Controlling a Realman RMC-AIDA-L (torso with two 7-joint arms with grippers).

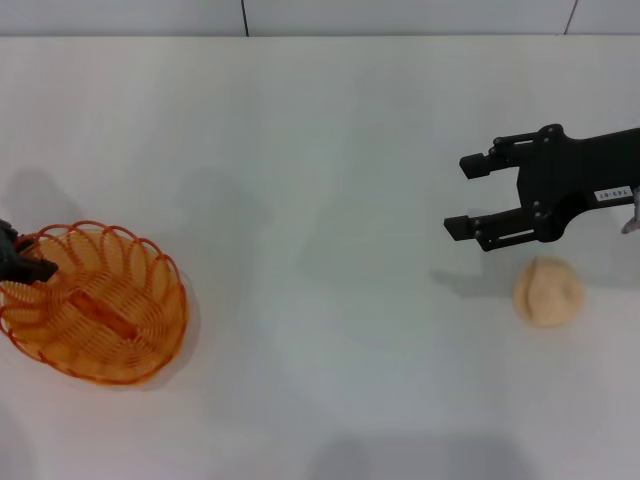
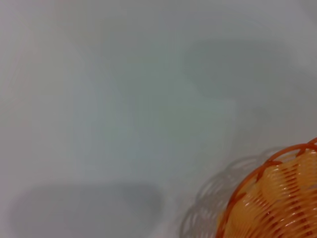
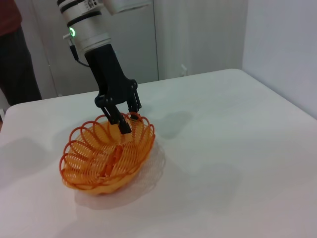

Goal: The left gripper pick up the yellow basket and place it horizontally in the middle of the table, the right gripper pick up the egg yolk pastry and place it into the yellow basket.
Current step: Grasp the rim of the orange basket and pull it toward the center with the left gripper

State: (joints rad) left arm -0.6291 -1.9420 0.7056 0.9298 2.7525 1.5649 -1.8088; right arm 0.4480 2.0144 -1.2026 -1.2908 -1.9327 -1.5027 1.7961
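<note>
The yellow basket lies at the left side of the white table, tilted, with its rim raised at the gripper's end. It also shows in the right wrist view and at the corner of the left wrist view. My left gripper straddles the basket's rim, one finger inside and one outside, still partly open around it; in the head view it is only just visible at the left edge. The egg yolk pastry sits on the table at the right. My right gripper hovers open and empty just behind the pastry.
A person in a dark red top stands beyond the table's far side in the right wrist view. The table's back edge meets a grey wall. Bare white table lies between the basket and the pastry.
</note>
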